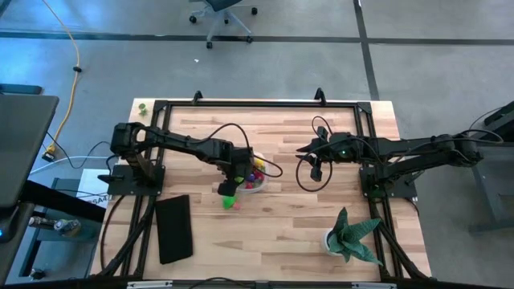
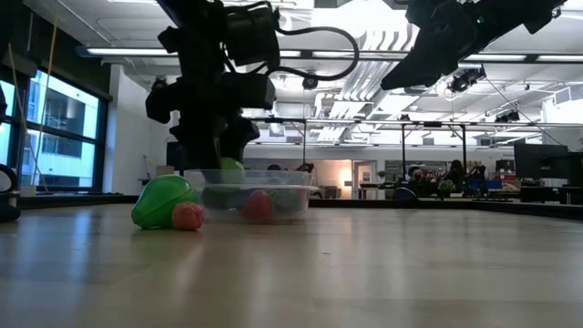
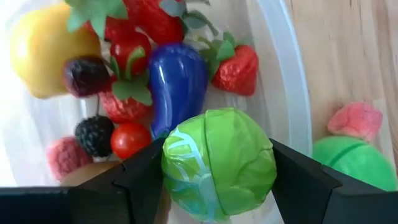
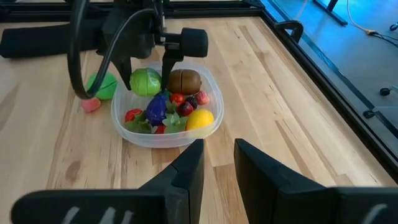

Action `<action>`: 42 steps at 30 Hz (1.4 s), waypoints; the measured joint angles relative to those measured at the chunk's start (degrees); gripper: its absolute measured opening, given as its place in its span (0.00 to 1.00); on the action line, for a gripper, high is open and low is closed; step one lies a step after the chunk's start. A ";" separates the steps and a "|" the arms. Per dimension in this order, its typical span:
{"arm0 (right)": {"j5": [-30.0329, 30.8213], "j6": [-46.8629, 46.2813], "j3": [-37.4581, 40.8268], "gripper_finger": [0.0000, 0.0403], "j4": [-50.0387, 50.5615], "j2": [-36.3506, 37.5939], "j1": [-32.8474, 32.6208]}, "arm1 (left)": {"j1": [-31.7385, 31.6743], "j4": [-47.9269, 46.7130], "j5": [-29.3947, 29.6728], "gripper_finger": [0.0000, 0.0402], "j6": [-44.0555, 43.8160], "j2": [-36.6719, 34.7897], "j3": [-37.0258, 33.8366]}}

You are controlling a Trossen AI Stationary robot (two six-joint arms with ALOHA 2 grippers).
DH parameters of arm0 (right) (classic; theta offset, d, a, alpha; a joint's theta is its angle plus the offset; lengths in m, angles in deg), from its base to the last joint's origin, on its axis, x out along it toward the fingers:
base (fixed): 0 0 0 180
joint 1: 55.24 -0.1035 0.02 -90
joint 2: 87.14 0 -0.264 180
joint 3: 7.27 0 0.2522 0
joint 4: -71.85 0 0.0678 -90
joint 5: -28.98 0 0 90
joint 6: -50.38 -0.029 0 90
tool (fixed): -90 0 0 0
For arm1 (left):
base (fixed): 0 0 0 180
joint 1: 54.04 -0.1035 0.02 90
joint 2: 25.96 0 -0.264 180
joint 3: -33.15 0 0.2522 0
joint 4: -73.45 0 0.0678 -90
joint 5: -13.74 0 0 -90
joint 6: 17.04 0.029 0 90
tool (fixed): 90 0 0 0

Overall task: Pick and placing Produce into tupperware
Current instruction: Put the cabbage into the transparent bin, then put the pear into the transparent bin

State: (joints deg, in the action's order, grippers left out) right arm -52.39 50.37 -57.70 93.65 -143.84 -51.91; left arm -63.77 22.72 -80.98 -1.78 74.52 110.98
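**Cabbage over the tub, two pieces left on the table**

High view: my left gripper [image 1: 231, 181] hangs at the near-left edge of the small clear squarish plastic tub [image 1: 261, 183] mid-table, which shows a heap of bright toy produce. My right gripper [image 1: 316, 164] waits well to the right, above bare wood. A flat black slab [image 1: 173, 228] and a spiky green potted plant [image 1: 350, 238] sit nearer me, untouched.

Low view: a round green toy fruit [image 2: 164, 201] and a small pink toy piece [image 2: 188, 216] rest on the table, touching each other just left of the tub's wall.

Left wrist view: the fingers are clamped on a round light-green toy cabbage [image 3: 217, 163], held above the tub's rim, with strawberries, a blue-purple aubergine [image 3: 177, 84], a yellow lemon [image 3: 45, 56] and berries below.

Right wrist view: my right fingers stand slightly apart, holding nothing.

I judge the job nearly done: release the cabbage, then fetch the two outside.
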 joint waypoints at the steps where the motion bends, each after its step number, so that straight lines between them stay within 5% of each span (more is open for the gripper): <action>1: -0.01 0.00 0.00 0.20 -0.05 0.00 0.02 | 0.00 -0.49 0.01 0.60 -0.09 0.00 -0.02; 14: 0.01 0.00 0.00 0.20 0.01 0.02 0.01 | -0.02 -1.13 1.34 0.68 0.76 0.00 -0.02; 25: 0.00 0.00 0.00 0.20 0.04 0.02 0.00 | -0.02 -1.77 -0.01 0.61 0.95 -0.75 0.78; 31: 0.00 0.00 0.00 0.20 0.00 0.01 0.02 | 0.16 -9.48 1.90 0.57 0.48 -4.70 5.33; 37: 0.00 0.00 0.00 0.20 0.06 0.00 0.01 | 6.21 -16.58 8.62 0.55 -11.47 -12.81 4.49; 42: 0.01 0.00 0.00 0.20 0.16 0.01 0.01 | 17.32 -14.40 19.19 0.57 -37.07 -19.54 -3.65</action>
State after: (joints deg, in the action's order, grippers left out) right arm -52.38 50.37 -57.70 93.81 -143.83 -51.90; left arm -46.45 8.32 -61.78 -38.85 54.98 107.33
